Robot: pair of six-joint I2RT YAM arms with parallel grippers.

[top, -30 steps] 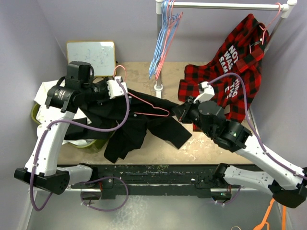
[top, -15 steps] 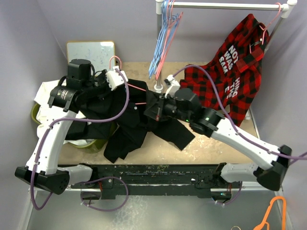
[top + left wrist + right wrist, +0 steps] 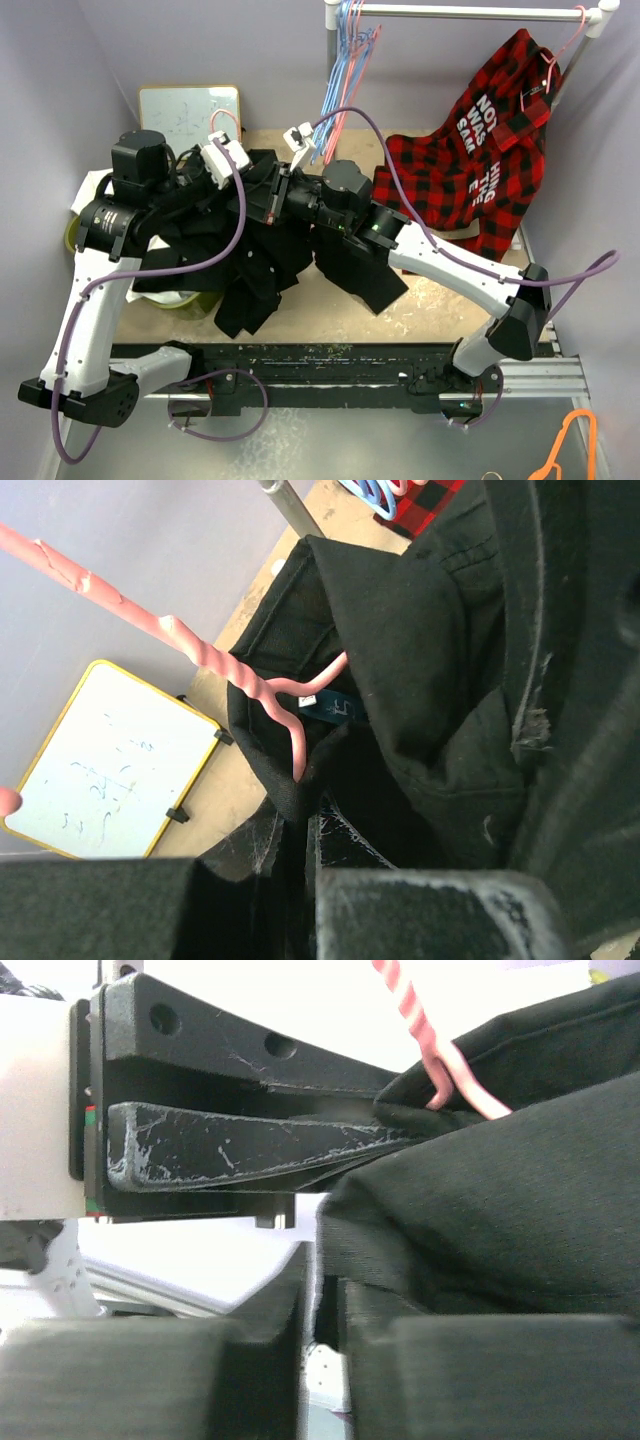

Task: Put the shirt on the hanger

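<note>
1. Your left hand (image 3: 255, 880) is closed down narrow. The pink wire of the hanger (image 3: 265, 692) runs down toward the slit between its fingers, and black cloth crowds around it there.
2. The hanger's twisted neck rises out of the collar of the shirt (image 3: 260, 270), beside the small label. Its hook points up toward the whiteboard (image 3: 188, 110).
3. Your right hand (image 3: 320, 1330) reaches across from the right and meets the left one. Its fingers are nearly together, opening to let go of a fold of the black cloth.
4. The shirt is bunched between both hands over the left-centre of the worktop (image 3: 440, 300). Its lower part trails toward the near edge.
5. The plaid shirt (image 3: 470, 170) hangs from the rail (image 3: 470, 12) on the right, well apart.
</note>
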